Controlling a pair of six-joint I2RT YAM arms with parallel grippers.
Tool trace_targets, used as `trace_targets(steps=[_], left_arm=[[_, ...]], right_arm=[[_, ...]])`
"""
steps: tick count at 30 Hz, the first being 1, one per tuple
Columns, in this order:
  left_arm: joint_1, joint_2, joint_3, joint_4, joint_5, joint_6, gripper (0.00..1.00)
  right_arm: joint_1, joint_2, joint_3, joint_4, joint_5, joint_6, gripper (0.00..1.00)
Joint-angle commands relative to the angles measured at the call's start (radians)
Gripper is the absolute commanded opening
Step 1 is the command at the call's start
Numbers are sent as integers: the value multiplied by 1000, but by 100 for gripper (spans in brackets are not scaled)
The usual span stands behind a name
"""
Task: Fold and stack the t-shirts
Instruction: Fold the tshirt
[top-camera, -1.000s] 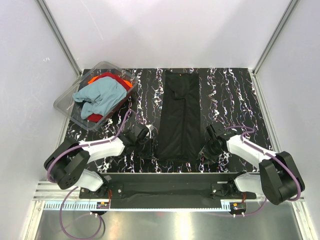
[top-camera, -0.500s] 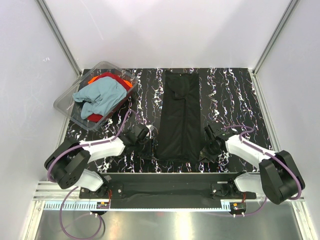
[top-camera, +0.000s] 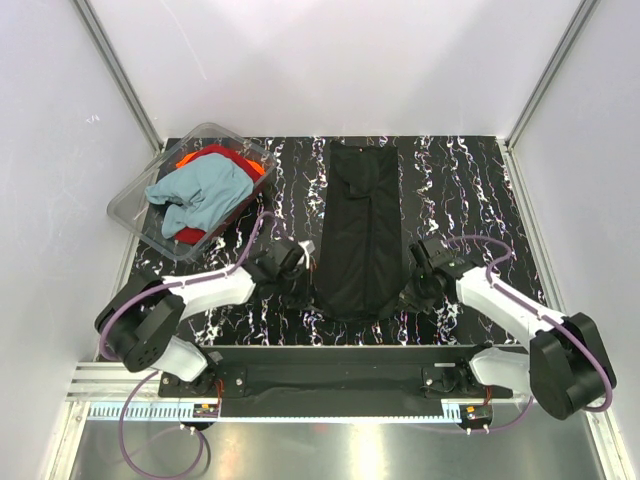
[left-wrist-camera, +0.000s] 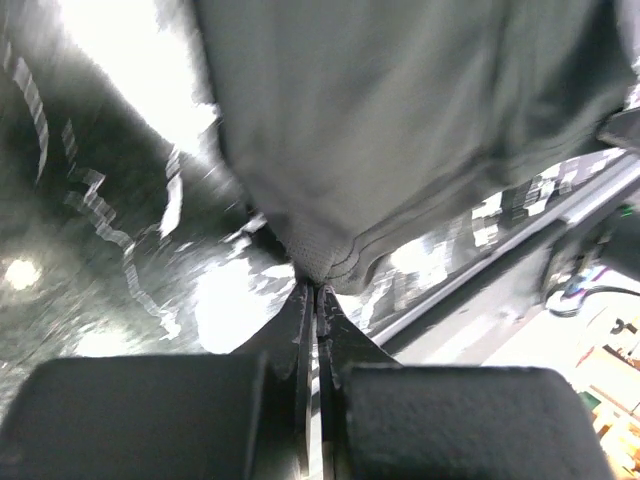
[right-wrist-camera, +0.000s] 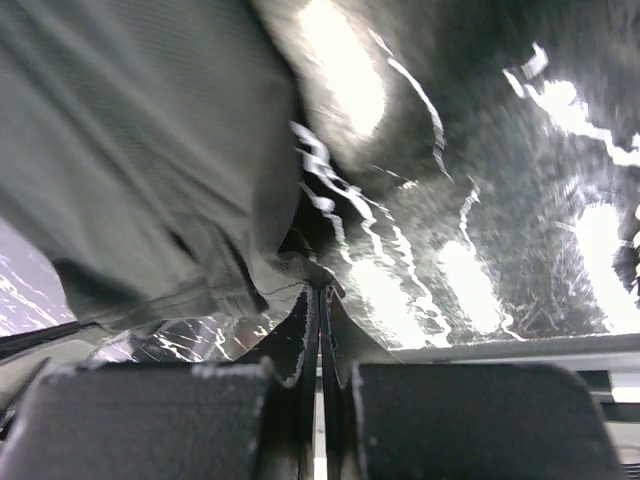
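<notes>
Tabletop (top-camera: 470, 190) black, white-veined; pale walls (top-camera: 330, 60) around; left end effector (left-wrist-camera: 316, 288), right end effector (right-wrist-camera: 320, 290) each clamped on black t-shirt (top-camera: 360, 230) hem.

Mid-table t-shirt (top-camera: 362, 225) between left claw (left-wrist-camera: 313, 292) and right claw (right-wrist-camera: 320, 292); tub (top-camera: 128, 212) far-left.

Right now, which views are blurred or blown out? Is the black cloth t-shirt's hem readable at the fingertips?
Top external: sharp, evenly lit. Left wrist: motion smear, glare blown out on the glossy black marbled table; black cloth t-shirt hem crisp only at the shut left gripper. Right wrist: smeared, glare streaks at right; hem readable at the shut right gripper.
</notes>
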Motion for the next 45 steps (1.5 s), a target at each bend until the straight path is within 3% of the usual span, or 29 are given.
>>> trace_targets(steps=[1, 10, 17, 21, 25, 45], left_arm=[[0, 15, 107, -35, -35, 31, 0], [107, 162, 331, -153, -34, 73, 0], [195, 329, 588, -204, -8, 133, 0], [221, 424, 737, -212, -3, 175, 0], [244, 533, 895, -250, -28, 200, 0], [354, 799, 1265, -255, 89, 248, 1]], right_arm=[[10, 26, 102, -32, 80, -93, 0], [-28, 198, 358, -50, 155, -340, 0], [-195, 350, 567, -49, 88, -549, 0], [-229, 445, 685, -44, 48, -659, 0], [-238, 581, 783, -19, 26, -685, 0], [-303, 885, 1221, -29, -130, -799, 0]])
